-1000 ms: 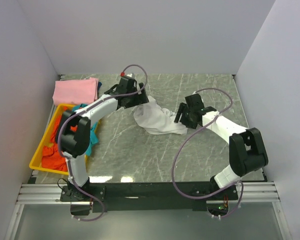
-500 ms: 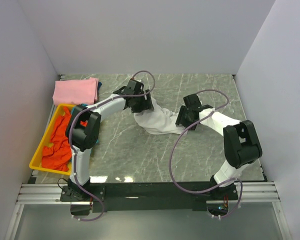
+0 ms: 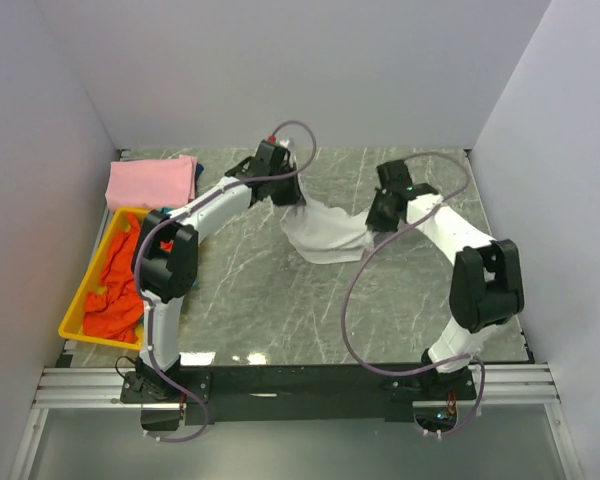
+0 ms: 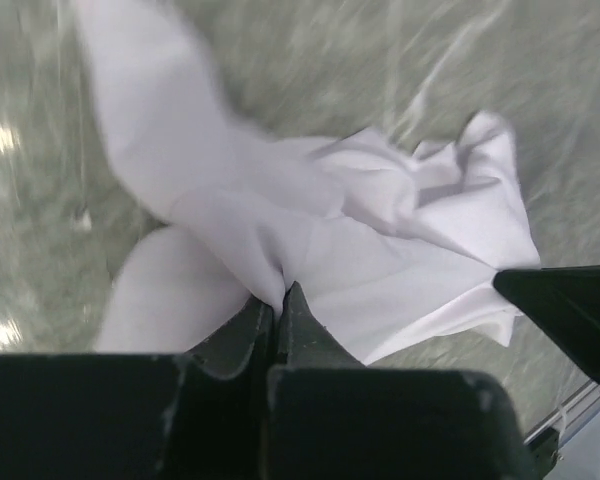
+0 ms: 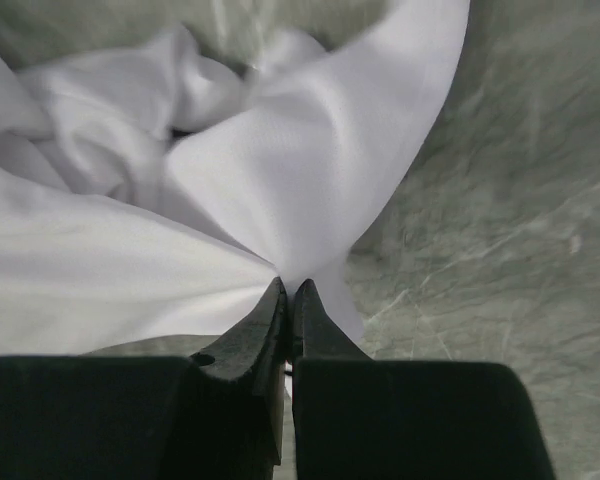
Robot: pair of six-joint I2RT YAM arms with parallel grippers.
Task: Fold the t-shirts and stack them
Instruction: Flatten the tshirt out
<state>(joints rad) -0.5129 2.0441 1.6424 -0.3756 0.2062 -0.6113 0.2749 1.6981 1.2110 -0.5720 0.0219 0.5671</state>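
Grey marble table [image 3: 260,300] fills the top view, with white walls around it. A white t-shirt [image 3: 325,235] stretches, bunched, between the left gripper [image 3: 286,196] and the right gripper [image 3: 377,219], towards the far middle. A folded pink t-shirt [image 3: 152,182] lies in the far left corner, and an orange-red t-shirt [image 3: 115,290] fills the yellow tray [image 3: 68,325] beside it. Left wrist: the jaws are pinched tight on a white fold. Right wrist: the jaws are likewise clamped on white cloth.

Bright even light; glare on table [image 3: 205,357] nr front edge; white t-shirt [image 4: 310,240] blurred top-left in left wrist view
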